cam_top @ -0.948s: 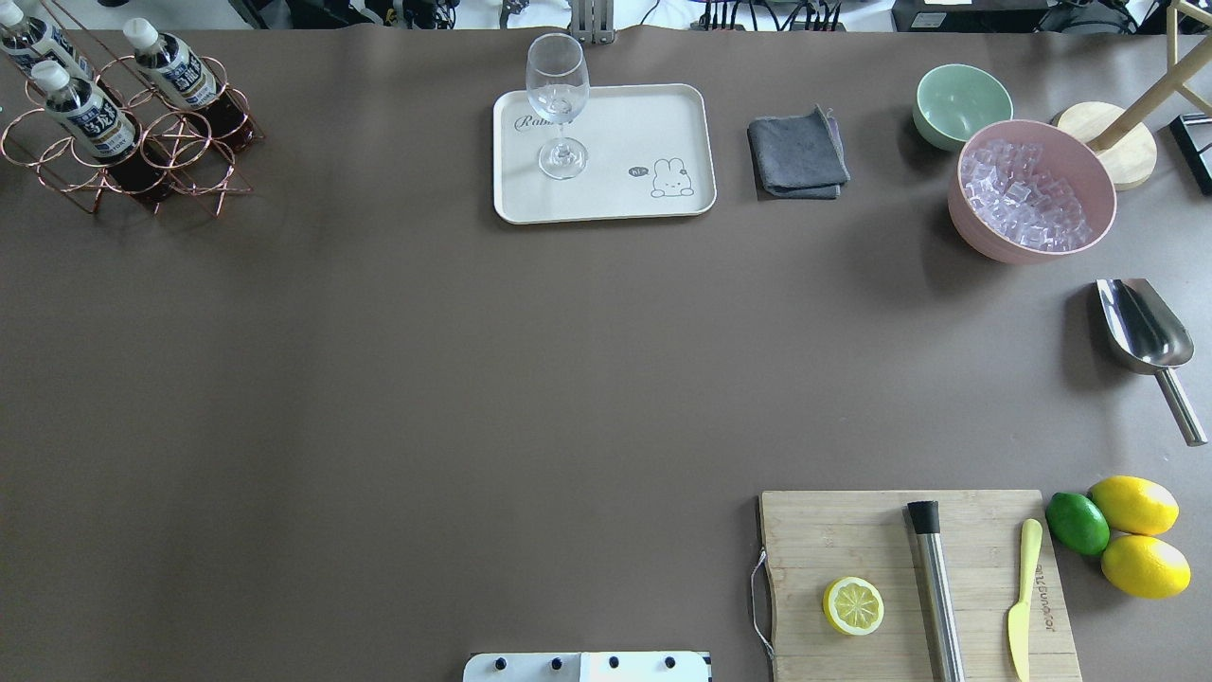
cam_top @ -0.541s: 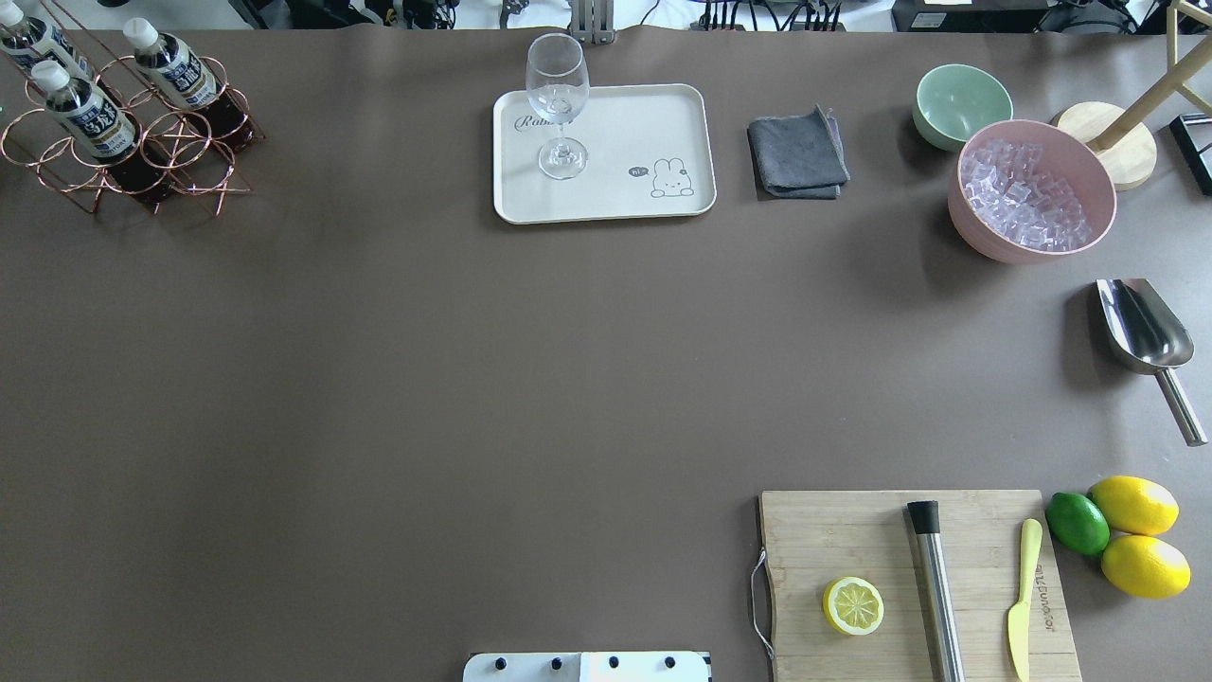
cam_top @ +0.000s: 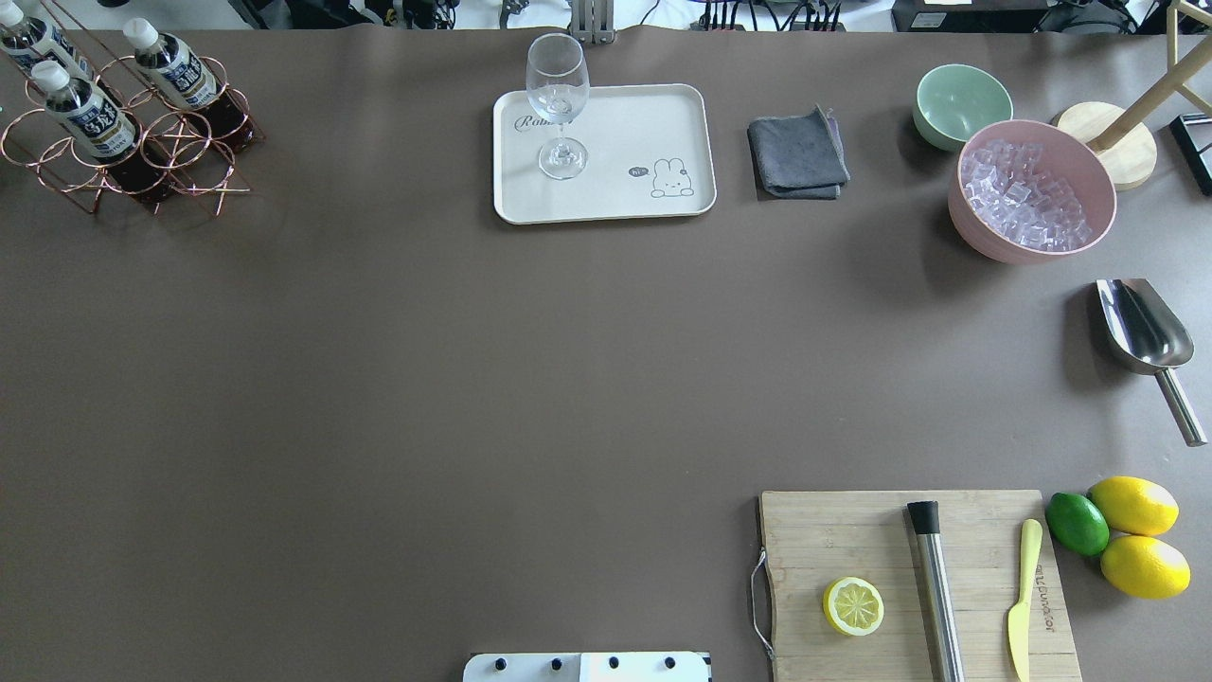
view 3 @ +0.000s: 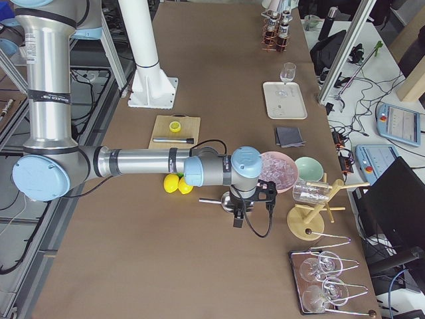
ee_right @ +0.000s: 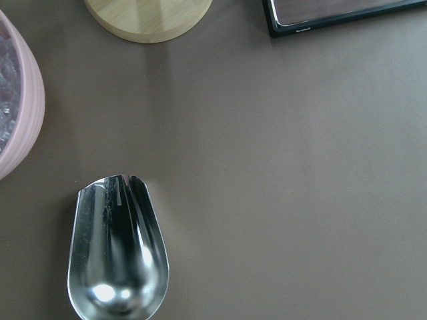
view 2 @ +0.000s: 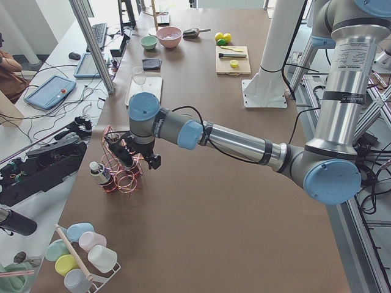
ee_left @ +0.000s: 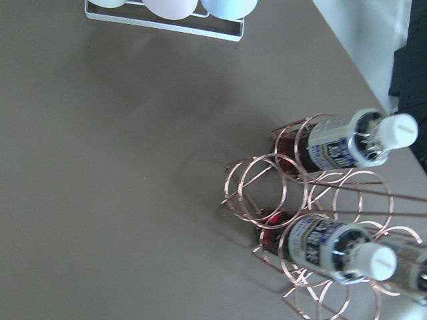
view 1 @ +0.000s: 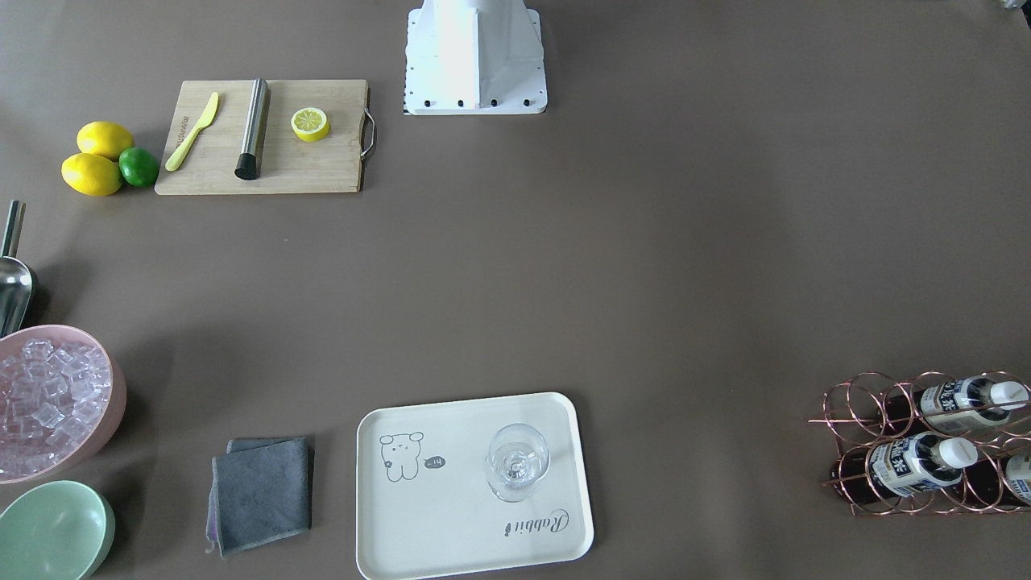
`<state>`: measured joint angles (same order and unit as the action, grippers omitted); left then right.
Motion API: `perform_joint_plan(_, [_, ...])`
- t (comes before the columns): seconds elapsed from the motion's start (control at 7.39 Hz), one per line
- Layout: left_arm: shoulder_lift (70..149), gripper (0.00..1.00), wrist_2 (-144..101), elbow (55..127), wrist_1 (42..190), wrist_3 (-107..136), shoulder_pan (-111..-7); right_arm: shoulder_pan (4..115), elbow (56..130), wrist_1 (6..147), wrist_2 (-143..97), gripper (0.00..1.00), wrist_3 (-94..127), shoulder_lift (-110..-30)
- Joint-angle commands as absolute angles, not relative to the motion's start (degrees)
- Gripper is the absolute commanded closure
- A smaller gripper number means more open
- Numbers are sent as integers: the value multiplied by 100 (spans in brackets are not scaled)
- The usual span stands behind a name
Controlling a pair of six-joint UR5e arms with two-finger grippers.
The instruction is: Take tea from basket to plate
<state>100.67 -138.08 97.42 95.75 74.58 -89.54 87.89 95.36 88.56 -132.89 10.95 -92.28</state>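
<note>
The copper wire basket [cam_top: 180, 152] stands at the table's far left corner and holds three tea bottles: one [cam_top: 175, 71] in a front ring, one [cam_top: 85, 109] beside it, one [cam_top: 28, 38] at the view's edge. All have white caps and dark drink. The left wrist view looks down on the basket [ee_left: 267, 187] and three bottles [ee_left: 347, 143] [ee_left: 327, 243]. My left gripper [view 2: 131, 155] hangs just above the basket [view 2: 119, 177]; it is open. The cream plate [cam_top: 625, 123] carries a clear stemmed glass [cam_top: 557, 104]. My right gripper [view 3: 249, 206] hovers over the scoop, open.
A grey cloth [cam_top: 797, 153], green bowl [cam_top: 961, 102] and pink bowl of ice [cam_top: 1030, 189] sit right of the plate. A metal scoop [cam_top: 1141, 332] lies at the right edge. A cutting board [cam_top: 914, 583] bears a lemon half, muddler and knife, with lemons and a lime [cam_top: 1077, 523] beside it.
</note>
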Motion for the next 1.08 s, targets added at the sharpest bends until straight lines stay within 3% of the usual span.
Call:
perform_joint_plan(0.0, [11123,2,-13790,8899,9763,9179,-8939,8789,9527,8859,-13289,0,1116,-9255])
perform_joint_plan(0.41, [11696,2,-13738,7904,10669,10815,-8694,8789,9527,8859,-13272,0,1116,-9255])
perform_joint_plan(0.95, [11944,2,-13149,7787,10881,11865,-8131,8789,9492,8859,-13289,0,1116,-9255])
